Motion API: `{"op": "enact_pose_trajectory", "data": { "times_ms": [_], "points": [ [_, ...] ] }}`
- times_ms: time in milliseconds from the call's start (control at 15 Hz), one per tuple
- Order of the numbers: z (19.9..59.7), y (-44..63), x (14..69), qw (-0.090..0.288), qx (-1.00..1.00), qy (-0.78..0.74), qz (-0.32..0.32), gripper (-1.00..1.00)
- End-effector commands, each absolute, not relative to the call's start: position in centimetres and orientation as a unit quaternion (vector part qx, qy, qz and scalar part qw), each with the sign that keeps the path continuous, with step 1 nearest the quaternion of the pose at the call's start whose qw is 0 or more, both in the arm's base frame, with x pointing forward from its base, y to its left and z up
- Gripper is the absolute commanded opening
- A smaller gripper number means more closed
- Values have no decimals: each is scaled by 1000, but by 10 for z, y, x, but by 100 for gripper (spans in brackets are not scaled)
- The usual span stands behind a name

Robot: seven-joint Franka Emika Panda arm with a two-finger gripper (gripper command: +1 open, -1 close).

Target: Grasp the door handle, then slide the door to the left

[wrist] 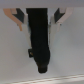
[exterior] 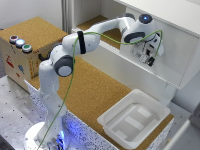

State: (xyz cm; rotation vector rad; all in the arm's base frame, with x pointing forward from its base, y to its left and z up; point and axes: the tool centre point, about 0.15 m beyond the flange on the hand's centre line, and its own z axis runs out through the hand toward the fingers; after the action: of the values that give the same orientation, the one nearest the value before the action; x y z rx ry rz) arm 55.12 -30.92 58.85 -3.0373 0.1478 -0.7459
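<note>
The door (exterior: 172,55) is a plain flat white panel on the right half of the white cabinet. My gripper (exterior: 149,57) is pressed up close to its face, in the exterior view's right. In the wrist view the black door handle (wrist: 39,35) runs as a dark bar between my two fingertips (wrist: 19,17), which touch it on both sides. The gripper (wrist: 39,16) is closed on the handle and clamps it. In the exterior view the handle is mostly hidden behind the gripper.
A white plastic tray (exterior: 134,119) sits on the cork tabletop (exterior: 95,90) below the gripper. A long low white front board (exterior: 112,57) runs along the cabinet's base. A wooden box with coloured buttons (exterior: 20,47) stands at the exterior view's left. A green cable (exterior: 75,70) trails along the arm.
</note>
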Motion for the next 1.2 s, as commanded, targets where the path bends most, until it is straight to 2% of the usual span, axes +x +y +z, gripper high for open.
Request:
{"op": "enact_pose_trajectory", "data": {
  "times_ms": [0, 333, 733, 933, 1133],
  "points": [
    [572, -296, 571, -18, -971, 83, -224, -100],
    [557, -247, 567, -53, -965, 90, -240, -100],
    [544, -200, 571, -53, -965, 93, -240, -100],
    [545, -158, 563, -106, -952, 107, -268, -100],
    [547, -123, 556, -130, -946, 106, -277, -100]
  ]
}}
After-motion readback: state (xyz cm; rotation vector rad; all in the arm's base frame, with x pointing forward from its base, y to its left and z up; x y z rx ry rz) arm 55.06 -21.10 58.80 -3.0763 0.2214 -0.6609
